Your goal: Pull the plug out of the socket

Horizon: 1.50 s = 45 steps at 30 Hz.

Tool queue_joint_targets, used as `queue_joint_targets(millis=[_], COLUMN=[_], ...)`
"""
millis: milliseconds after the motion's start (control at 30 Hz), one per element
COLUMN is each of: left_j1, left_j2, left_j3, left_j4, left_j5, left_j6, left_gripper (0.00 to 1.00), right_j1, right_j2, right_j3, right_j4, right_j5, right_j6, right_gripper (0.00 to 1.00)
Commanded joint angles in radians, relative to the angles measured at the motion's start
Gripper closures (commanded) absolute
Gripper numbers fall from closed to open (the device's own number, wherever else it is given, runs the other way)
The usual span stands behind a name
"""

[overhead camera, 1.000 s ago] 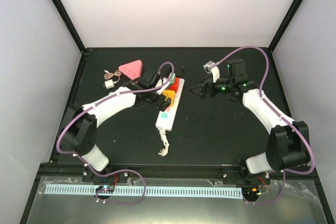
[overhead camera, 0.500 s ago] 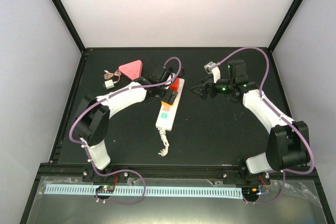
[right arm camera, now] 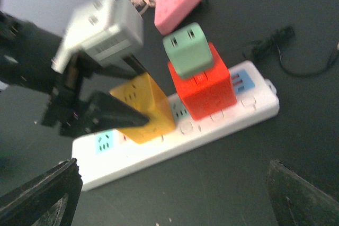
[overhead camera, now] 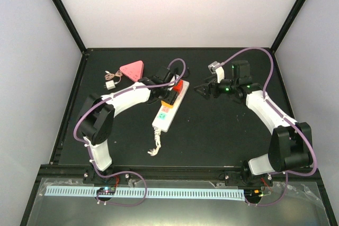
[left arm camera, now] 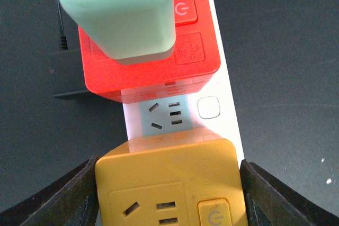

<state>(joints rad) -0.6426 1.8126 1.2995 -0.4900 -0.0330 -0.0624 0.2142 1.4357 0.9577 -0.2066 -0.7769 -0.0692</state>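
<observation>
The socket is a long white power strip (overhead camera: pixel 163 116) lying on the black table, also in the left wrist view (left arm camera: pixel 214 91) and the right wrist view (right arm camera: pixel 175 141). A yellow cube plug (overhead camera: pixel 169 98) (left arm camera: pixel 169 183) (right arm camera: pixel 143 104) sits in it. Beside that is a red cube (left arm camera: pixel 151 70) (right arm camera: pixel 204 86) with a pale green plug (left arm camera: pixel 119 11) (right arm camera: pixel 188 48) on top. My left gripper (overhead camera: pixel 168 96) (left arm camera: pixel 168 189) is shut on the yellow plug, one finger on each side. My right gripper (overhead camera: pixel 200 91) (right arm camera: pixel 175 199) is open and empty, hovering right of the strip.
A pink triangular block (overhead camera: pixel 132 70) (right arm camera: pixel 180 1) and a small white adapter with a thin cable (overhead camera: pixel 109 84) lie at the back left. A black cable (right arm camera: pixel 275 46) lies behind the strip. The strip's bundled white cord (overhead camera: pixel 155 145) trails toward the front.
My left gripper has moved right along the strip and closed on the yellow plug. The strip's near end and cord have swung left. My right gripper has shifted slightly away from the strip.
</observation>
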Motion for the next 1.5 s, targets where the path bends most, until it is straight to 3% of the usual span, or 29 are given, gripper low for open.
queue_joint_targets(millis=[0,300,600,1000,1467], left_j1=[-0.008,-0.014,-0.018,-0.017,-0.018], left_j2=[-0.054,-0.129,-0.163,-0.168,-0.163], left_j3=[-0.034,-0.122,-0.18,-0.189,-0.187], left_j4=[-0.033,-0.039,-0.041,-0.031,-0.033], left_j5=[0.059,0.104,0.152,0.187,0.184], left_j6=[0.06,0.166,0.2,0.191,0.181], left_gripper=[0.45,0.53,0.57,0.58,0.64], right_j1=[-0.001,0.177,0.318,0.341,0.35], right_j2=[-0.04,-0.046,0.041,0.24,0.351], right_j3=[-0.141,-0.331,-0.413,-0.356,-0.286], right_j4=[0.205,0.558,0.825,0.956,0.996], right_j5=[0.066,0.316,0.413,0.475,0.492], right_j6=[0.048,0.044,-0.021,-0.003,-0.012], right_gripper=[0.05,0.09,0.08,0.1,0.12])
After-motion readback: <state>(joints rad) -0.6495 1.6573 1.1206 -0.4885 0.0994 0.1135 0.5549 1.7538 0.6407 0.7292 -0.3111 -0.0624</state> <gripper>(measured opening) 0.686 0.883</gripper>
